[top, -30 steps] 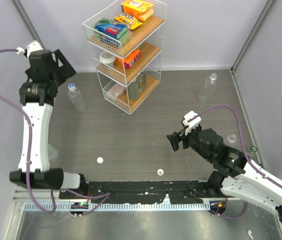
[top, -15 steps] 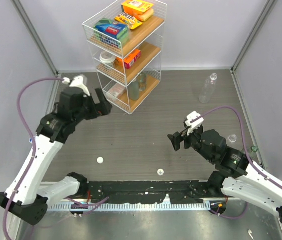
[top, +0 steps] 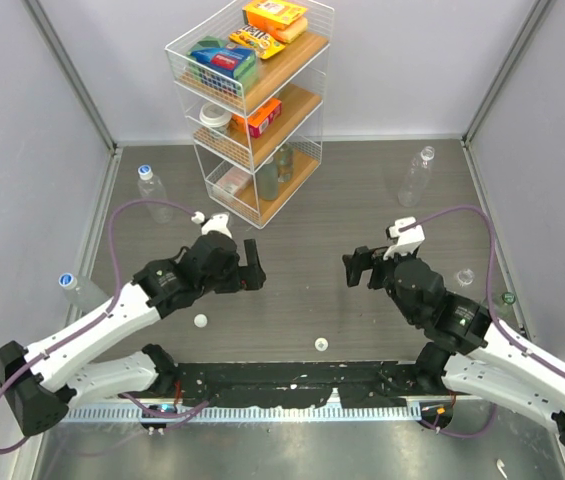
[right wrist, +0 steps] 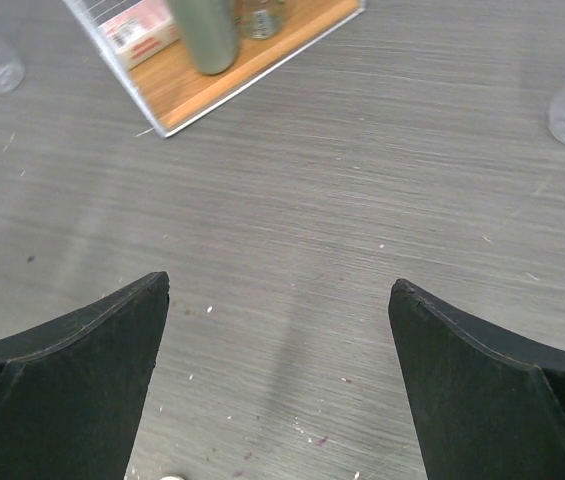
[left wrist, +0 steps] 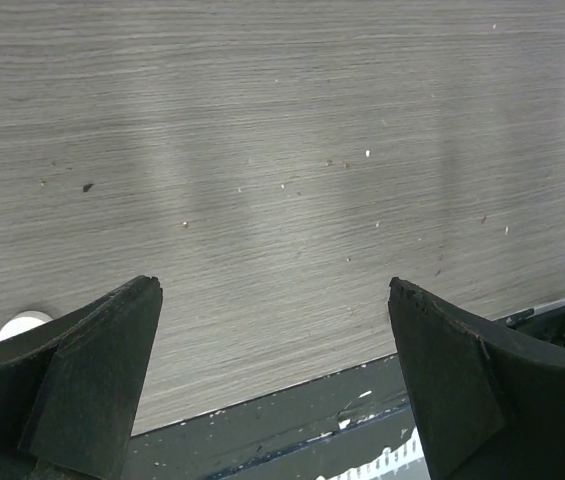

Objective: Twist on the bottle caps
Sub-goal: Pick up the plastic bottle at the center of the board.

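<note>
two bottles look capped already, both blue-topped: the standing bottle (top: 152, 192) at 10 o'clock and the standing bottle (top: 77, 290) at 9 o'clock. the far bottle (top: 415, 178) at 1 o'clock seems bare-necked, though it is too small to be sure. on the tabletop (top: 302, 215) the left cap (top: 200, 321) and the middle cap (top: 321, 344) lie loose, at 7 and 6 o'clock. the left fingers (left wrist: 92, 380) and the right fingers (right wrist: 72, 380) gape wide, holding nothing. a second ago the left arm stood in the 10 o'clock corner; now it reaches toward the centre, near the left cap. the right arm barely shifted.

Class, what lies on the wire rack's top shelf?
An orange box, a yellow packet and blue-green packets. Whatever lies beneath them is covered.
</note>
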Controlling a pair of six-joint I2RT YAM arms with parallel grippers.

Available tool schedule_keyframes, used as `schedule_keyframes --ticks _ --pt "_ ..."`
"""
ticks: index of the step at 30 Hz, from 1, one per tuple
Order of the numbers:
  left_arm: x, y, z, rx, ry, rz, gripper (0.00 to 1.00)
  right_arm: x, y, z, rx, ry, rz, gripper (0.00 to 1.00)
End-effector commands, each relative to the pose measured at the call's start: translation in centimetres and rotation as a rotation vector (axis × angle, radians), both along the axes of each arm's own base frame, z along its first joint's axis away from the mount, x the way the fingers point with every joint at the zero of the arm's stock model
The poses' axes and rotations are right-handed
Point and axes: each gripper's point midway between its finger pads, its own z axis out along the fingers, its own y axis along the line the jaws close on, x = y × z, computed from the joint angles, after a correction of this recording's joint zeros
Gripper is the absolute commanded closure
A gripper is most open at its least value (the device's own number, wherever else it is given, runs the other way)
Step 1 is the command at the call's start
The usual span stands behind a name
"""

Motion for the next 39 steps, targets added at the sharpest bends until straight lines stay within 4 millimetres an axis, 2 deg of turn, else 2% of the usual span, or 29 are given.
schedule_keyframes --ticks 1,6,9,10,11,12,13,14,15,16,17,18,19,20,21,25,26,27,28,29,30,33,39 --pt "0.8 -1.5 1.1 -0.072 -0.057 0.035 0.00 1.6 -2.1 1.0 0.076 -0.009 -0.219 0.04" --pt "-0.1 -1.9 0.1 -0.105 -0.060 0.013 0.00 3.2 -2.0 -0.5 0.035 0.051 -0.301 0.05" --pt "-0.4 -1.5 -0.4 -0.113 -0.064 0.019 0.00 5.2 -2.8 -2.1 -0.001 0.109 -0.376 0.05" --pt "-0.5 -1.3 -0.6 -0.115 -0.062 0.019 0.00 5.9 -3.2 -1.6 0.007 0.111 -0.400 0.05" --pt "-0.7 -1.2 -0.6 -0.119 -0.064 0.018 0.00 6.9 -3.9 -2.3 -0.008 0.139 -0.433 0.05" --pt "-0.8 -1.0 -0.6 -0.123 -0.068 0.017 0.00 7.7 -4.5 -1.7 -0.006 0.139 -0.453 0.05" --pt "-0.8 -1.0 -0.7 -0.124 -0.072 0.015 0.00 8.9 -5.8 -2.1 -0.017 0.160 -0.504 0.05" --pt "-0.9 -0.9 -0.6 -0.129 -0.079 0.015 0.00 9.9 -6.2 -1.2 -0.011 0.151 -0.521 0.05" --pt "-0.9 -0.9 -0.6 -0.133 -0.084 0.011 0.00 11.1 -7.7 -1.8 -0.020 0.175 -0.569 0.05" --pt "-0.9 -0.8 -0.4 -0.137 -0.092 0.010 0.00 12.3 -8.2 -0.6 -0.016 0.154 -0.583 0.06" --pt "-0.9 -0.7 -0.4 -0.139 -0.096 0.010 0.00 13.5 -10.0 -1.4 -0.060 0.172 -0.633 0.06" --pt "-0.9 -0.6 -0.2 -0.140 -0.106 0.004 0.00 15.1 -11.3 -1.1 -0.064 0.161 -0.679 0.07" --pt "-0.9 -0.6 -0.1 -0.141 -0.114 0.002 0.00 15.9 -11.9 -0.6 -0.108 0.144 -0.679 0.11" --pt "-0.9 -0.5 0.0 -0.140 -0.121 0.000 0.00 17.4 -12.7 -0.9 -0.118 0.125 -0.698 0.13" --pt "-0.9 -0.4 0.1 -0.140 -0.127 -0.004 0.00 18.1 -13.0 -0.9 -0.138 0.108 -0.693 0.15" --pt "-1.0 -0.3 -0.2 -0.141 -0.136 -0.005 0.00 22.5 -14.3 -0.9 -0.136 0.026 -0.689 0.15" --pt "-1.0 -0.2 -0.2 -0.143 -0.136 -0.003 0.00 23.2 -15.1 -1.5 -0.142 0.035 -0.711 0.15" --pt "-1.0 -0.2 -0.1 -0.146 -0.141 -0.004 0.00 24.1 -15.4 -0.8 -0.136 0.013 -0.720 0.15" --pt "-1.1 -0.2 -0.1 -0.151 -0.143 -0.006 0.00 24.7 -16.2 -1.5 -0.146 0.022 -0.738 0.15" --pt "-1.1 -0.2 -0.2 -0.152 -0.143 -0.009 0.00 25.4 -16.4 -0.9 -0.156 -0.007 -0.737 0.15" --pt "-1.2 -0.1 -0.2 -0.151 -0.146 -0.013 0.00 25.8 -17.2 -1.6 -0.167 0.000 -0.754 0.15" --pt "-1.2 0.0 0.0 -0.148 -0.159 -0.021 0.00 27.2 -17.5 -1.9 -0.177 -0.007 -0.737 0.19" --pt "-0.8 -0.1 0.9 -0.154 -0.182 -0.019 0.00 29.1 -18.9 -2.0 -0.172 -0.022 -0.756 0.18"
